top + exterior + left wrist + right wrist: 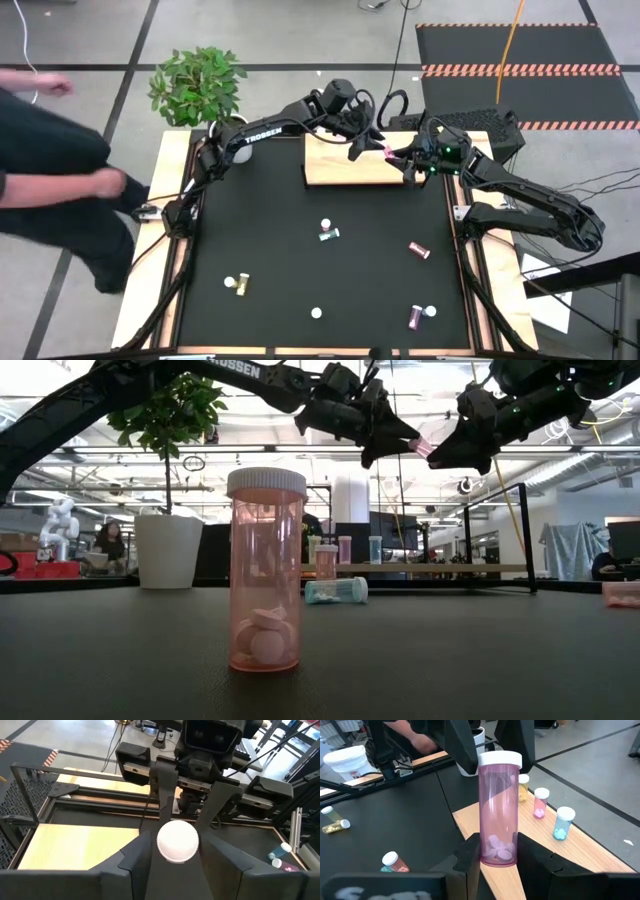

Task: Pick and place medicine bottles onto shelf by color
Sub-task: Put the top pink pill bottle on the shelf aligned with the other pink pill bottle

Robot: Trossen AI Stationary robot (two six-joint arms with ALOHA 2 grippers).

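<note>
Magenta medicine bottle point(498, 810) hung above the shelf point(340, 165), between both arms for a hand-over. Left tool point(362, 140) half-spread about the white cap point(177, 840), grip unconfirmed. Right tool point(498, 851) pinching the base, steadying it on its side. Placed bottles point(551, 810) already lined along the shelf edge.

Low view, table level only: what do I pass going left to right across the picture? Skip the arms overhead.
white plant pot → upright pink bottle close to the camera → teal bottle lying on its side → second pink bottle, cut off by the right edge. The small bottles on the shelf behind overlap these, so I leave them out.
</note>
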